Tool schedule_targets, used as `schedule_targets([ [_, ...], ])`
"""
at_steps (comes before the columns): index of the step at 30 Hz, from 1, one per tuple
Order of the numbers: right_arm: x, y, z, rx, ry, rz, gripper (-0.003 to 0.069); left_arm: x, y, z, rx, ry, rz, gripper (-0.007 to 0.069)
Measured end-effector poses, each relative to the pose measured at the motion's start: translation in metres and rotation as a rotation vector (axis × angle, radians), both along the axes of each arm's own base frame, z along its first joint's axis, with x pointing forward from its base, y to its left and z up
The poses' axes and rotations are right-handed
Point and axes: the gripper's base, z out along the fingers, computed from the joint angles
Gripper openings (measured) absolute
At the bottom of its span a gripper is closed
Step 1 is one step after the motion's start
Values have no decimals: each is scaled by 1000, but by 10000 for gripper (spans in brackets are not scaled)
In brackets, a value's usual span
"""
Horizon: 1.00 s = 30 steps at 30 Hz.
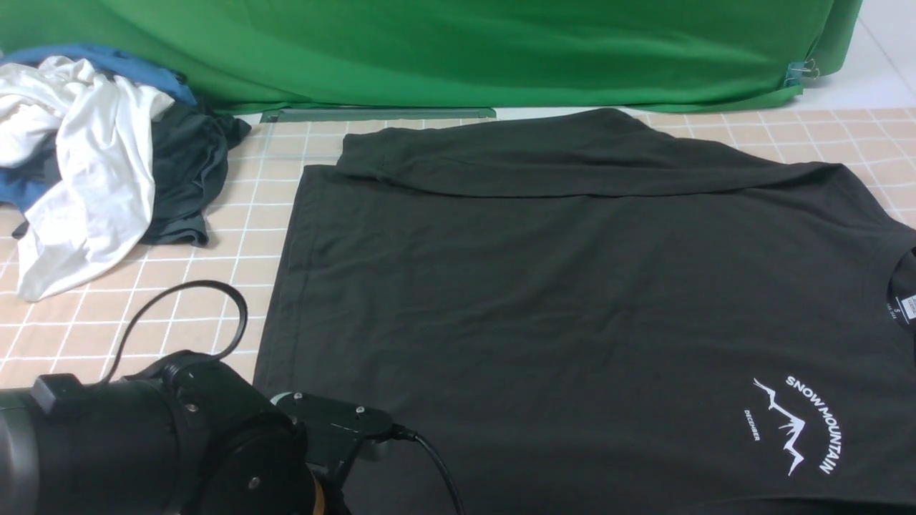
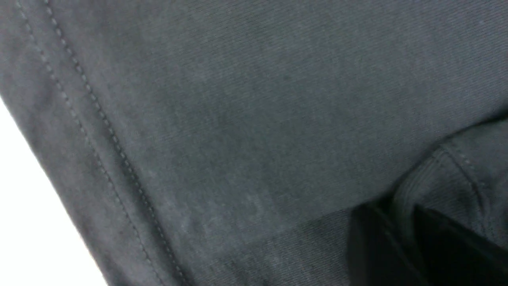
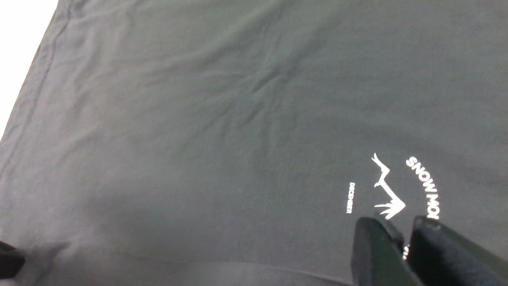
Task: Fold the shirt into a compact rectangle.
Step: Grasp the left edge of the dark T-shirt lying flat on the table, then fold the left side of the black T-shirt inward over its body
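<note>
The black shirt (image 1: 544,300) lies spread flat on the table, chest up, with its far sleeve folded inward. Its white "SNOW MOUNTAIN" print (image 1: 798,422) is at the near right and the neck label (image 1: 907,307) at the right edge. My left arm (image 1: 179,443) is low at the shirt's near left corner. In the left wrist view, my left gripper (image 2: 401,216) is shut on a raised ridge of shirt fabric (image 2: 238,119) close to the stitched hem (image 2: 115,143). My right gripper (image 3: 406,228) hovers to the near side of the print (image 3: 397,186), jaws a narrow gap apart and holding nothing.
A pile of other clothes sits at the far left: a white garment (image 1: 93,164), a dark grey-green one (image 1: 182,172) and blue cloth (image 1: 86,57). The table has a peach checked cover (image 1: 215,236). A green backdrop (image 1: 458,50) hangs along the far edge.
</note>
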Motion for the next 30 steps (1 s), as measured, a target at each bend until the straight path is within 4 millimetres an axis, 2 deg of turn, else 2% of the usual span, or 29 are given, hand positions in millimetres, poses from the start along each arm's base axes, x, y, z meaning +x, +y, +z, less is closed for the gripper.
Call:
schedule_targets([
  [2,0,0,0,-5,-2,5,173,1,-2,5,-3,0,-13,34],
  [4,0,0,0,-16,-7,16,176,4,-5,18,-26,-20,-30,34],
  [7,0,0,0,-17,-7,17,180,11,-12,46,-80,-88,-52,34],
  [8,0,0,0,-17,-7,17,181,11,-12,50,-86,-99,-55,34],
  [9,0,0,0,-18,-8,17,183,16,-13,71,-102,-157,-65,34],
  [11,0,0,0,-18,-11,16,184,20,-13,89,-99,-197,-52,34],
  [15,1,0,1,-19,-23,13,190,38,-2,118,-46,-276,7,34],
  [16,1,0,1,-19,-23,13,190,38,-2,118,-45,-277,7,34],
  [18,2,-1,1,-19,-30,10,196,54,10,126,-46,-316,73,34],
  [22,2,-1,2,-19,-35,8,197,75,30,129,-58,-380,149,34],
  [30,3,-1,2,-20,-45,4,198,115,58,124,-78,-523,222,35],
])
